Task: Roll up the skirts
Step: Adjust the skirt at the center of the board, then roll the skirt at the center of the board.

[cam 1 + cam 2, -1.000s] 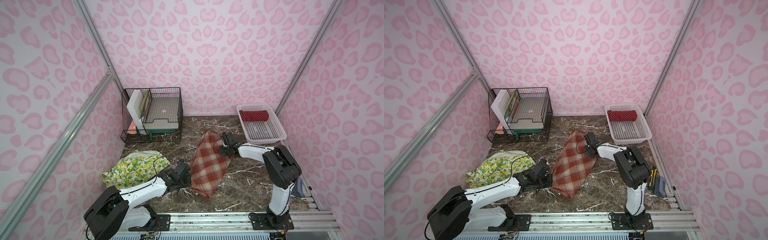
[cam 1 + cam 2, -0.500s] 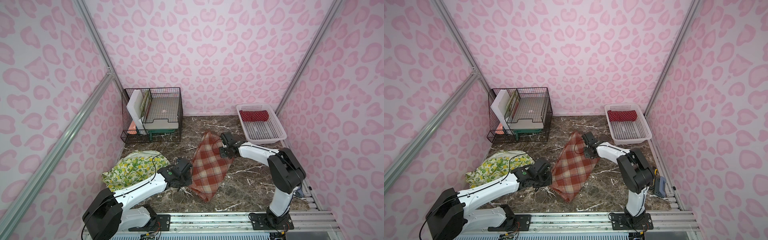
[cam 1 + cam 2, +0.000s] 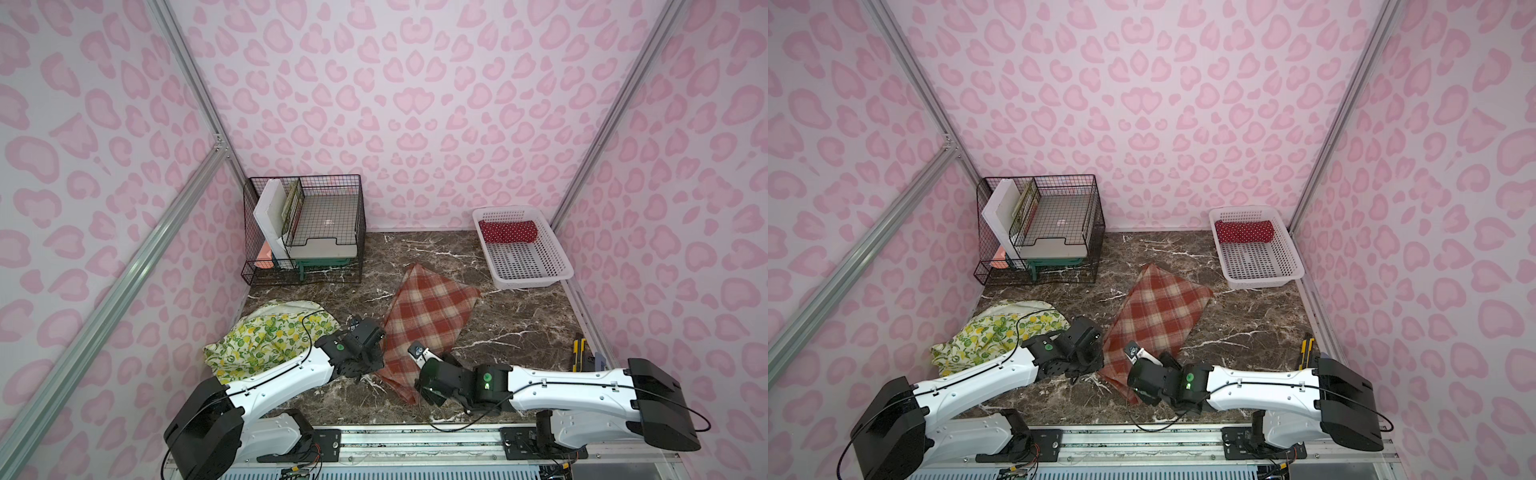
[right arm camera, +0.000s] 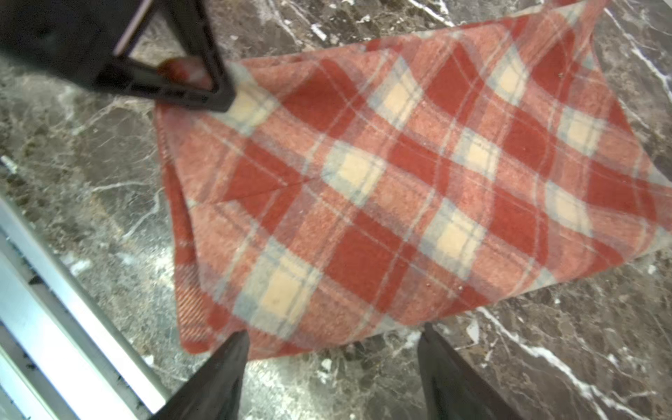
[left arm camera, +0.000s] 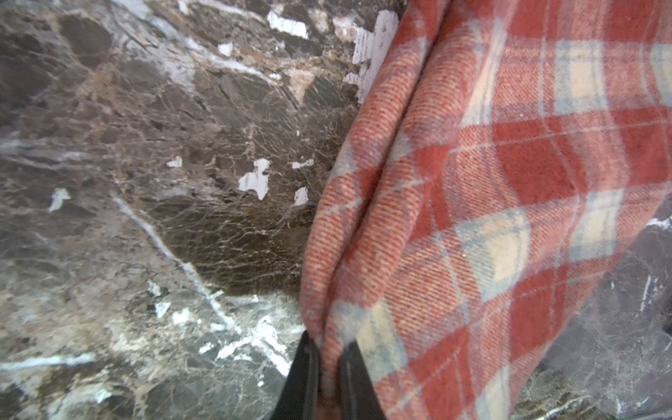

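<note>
1. Plaid skirt (image 3: 424, 320) lay flat across the marble table (image 3: 519, 320).
2. Left gripper (image 5: 329, 349) was pinched tight on its edge.
3. Right gripper (image 4: 334, 332) hung over the near corner, jaws wide apart, holding nothing.
4. Lemon skirt (image 3: 270, 340) lay crumpled beside the left arm; polka-dot skirt (image 3: 507, 231) sat rolled in the white basket (image 3: 528, 283).

A dark brown marble worktop (image 3: 519, 316) with white veins carries everything here. Near its middle a rust-red and beige plaid skirt (image 3: 428, 316) lies spread out on a slant. To the left of the plaid skirt, with bare marble between them, a cream lemon-print skirt (image 3: 266, 336) sits in a crumpled heap. Behind the plaid skirt to the left, a black wire rack (image 3: 360, 224) stands against the back wall. Behind it to the right rests a white perforated basket (image 3: 528, 284). Far right of the plaid skirt, at the worktop's edge, lies a small yellow-and-black tool (image 3: 578, 353).
</note>
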### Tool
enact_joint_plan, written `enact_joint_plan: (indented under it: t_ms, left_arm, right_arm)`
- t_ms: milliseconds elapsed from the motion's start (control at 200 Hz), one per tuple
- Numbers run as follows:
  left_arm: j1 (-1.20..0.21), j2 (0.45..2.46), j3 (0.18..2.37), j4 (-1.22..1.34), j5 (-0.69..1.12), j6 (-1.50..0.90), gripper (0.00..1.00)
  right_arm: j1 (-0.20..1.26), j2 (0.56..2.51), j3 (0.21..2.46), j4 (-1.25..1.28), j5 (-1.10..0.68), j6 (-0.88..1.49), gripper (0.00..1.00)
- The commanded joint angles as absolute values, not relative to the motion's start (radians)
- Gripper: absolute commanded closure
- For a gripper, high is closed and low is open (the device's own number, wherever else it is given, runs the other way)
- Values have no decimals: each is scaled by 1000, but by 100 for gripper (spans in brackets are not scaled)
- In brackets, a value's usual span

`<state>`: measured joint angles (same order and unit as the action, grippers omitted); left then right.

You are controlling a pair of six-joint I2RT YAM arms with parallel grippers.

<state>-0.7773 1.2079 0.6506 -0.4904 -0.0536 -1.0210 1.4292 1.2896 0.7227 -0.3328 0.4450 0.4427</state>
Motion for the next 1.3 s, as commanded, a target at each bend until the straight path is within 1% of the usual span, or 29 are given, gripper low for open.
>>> enact_joint_plan:
  t_ms: [0,65,100,190,350,390,510,625,735,850,935,1040,1130,1210,1295]
  left_arm:
    - [-779,1194,641,-472,-25,-1065,100]
    - [-778,1192,644,-469,-7,-1074,100]
    - [-778,1192,648,-472,-2,-1080,100]
    - [-779,1192,654,-476,7,-1087,100]
    - [-779,1183,660,-489,2,-1088,100]
    - [-778,1179,660,-490,0,-1092,100]
    - [-778,1170,659,-496,-2,-1095,100]
    - [-778,1166,649,-491,0,-1106,100]
    - [-779,1164,642,-484,3,-1111,100]
    - [-778,1159,636,-483,5,-1115,100]
    - [-778,1151,634,-496,-3,-1119,100]
    - [-778,1141,626,-500,-11,-1126,100]
    - [-779,1149,623,-496,-10,-1128,100]
    - [-779,1158,623,-487,-6,-1128,100]
    - [-779,1164,623,-484,-3,-1127,100]
  right_arm:
    - [1513,1312,694,-180,545,491,18]
    - [1560,1359,722,-196,611,489,13]
    - [1581,1380,736,-196,644,482,9]
    - [1594,1434,754,-167,651,463,5]
    - [1597,1541,776,-104,700,440,4]
    - [1595,1561,780,-91,721,445,1]
    - [1595,1631,814,-103,773,431,1]
    - [1590,1673,834,-86,780,423,1]
    - [1579,1741,880,-152,844,465,1]
    - [1573,1811,911,-200,865,496,3]
    - [1577,1831,927,-252,921,536,5]
    - [1590,1833,954,-349,1008,613,14]
    - [1605,1830,964,-382,1048,632,20]
    - [1613,1831,981,-412,1060,652,24]
    - [1629,1849,1010,-469,1109,684,25]
